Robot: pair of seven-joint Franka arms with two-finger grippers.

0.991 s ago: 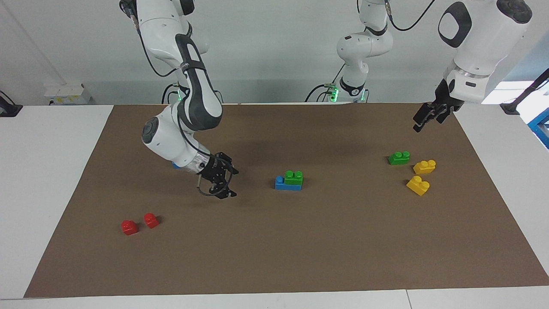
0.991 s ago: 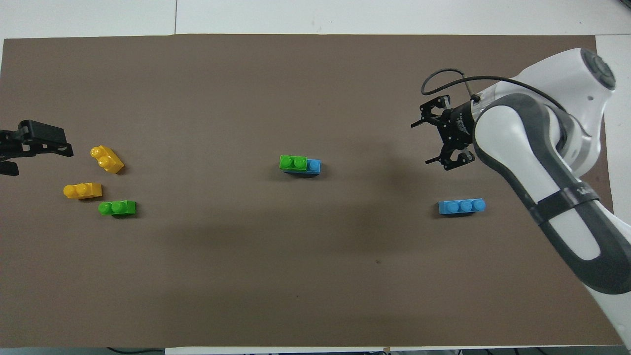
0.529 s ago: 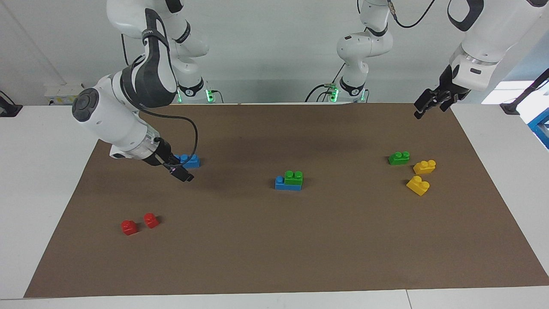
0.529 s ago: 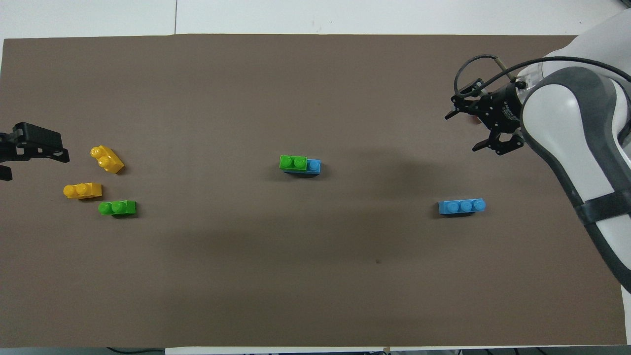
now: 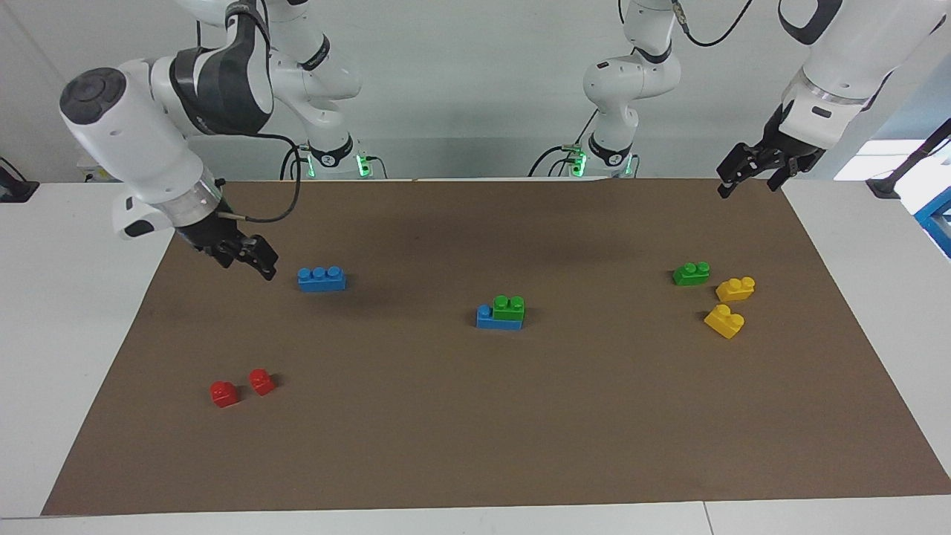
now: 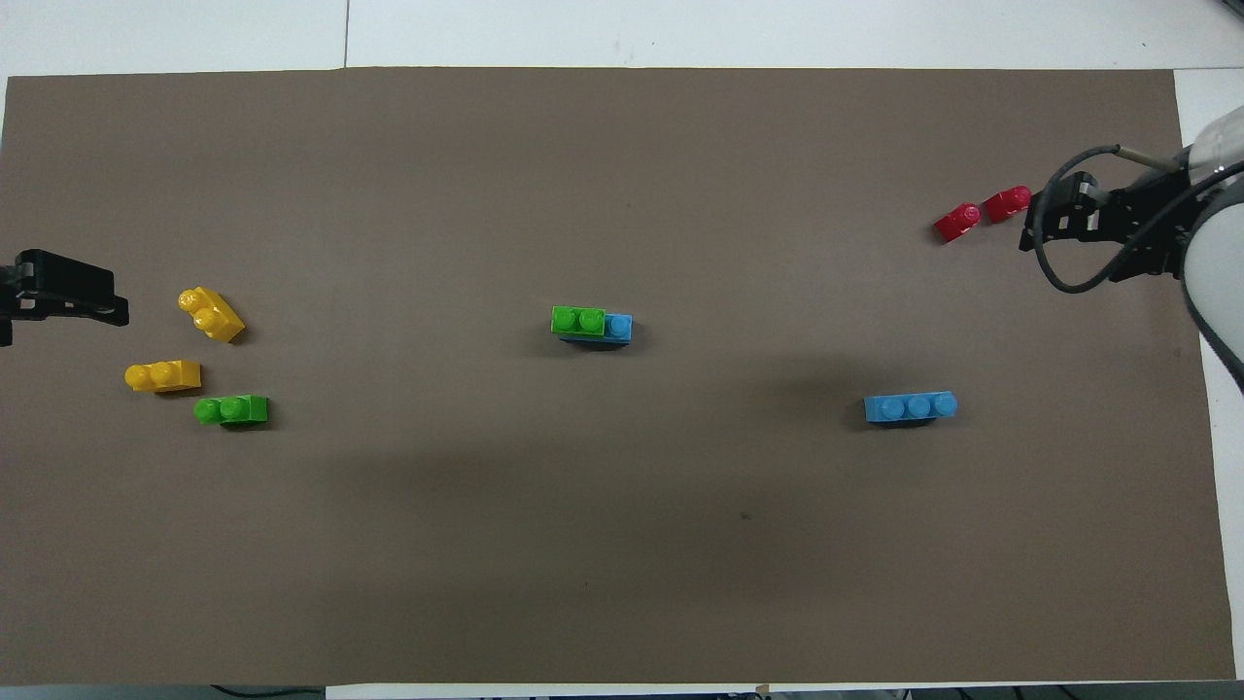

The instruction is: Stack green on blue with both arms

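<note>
A green brick sits on one end of a blue brick at the middle of the mat; the overhead view shows the green brick covering all but one stud of the blue brick. A second green brick lies toward the left arm's end. A second blue brick lies toward the right arm's end. My left gripper hangs open and empty over the mat's edge. My right gripper hangs open and empty over the mat's edge, past the second blue brick.
Two yellow bricks lie beside the second green brick, farther from the robots. Two small red bricks lie toward the right arm's end, farther out than the second blue brick. A brown mat covers the white table.
My right gripper has swung away from the middle, past the second blue brick, out to the mat's edge. My left gripper has risen and drawn back slightly. No brick has moved.
</note>
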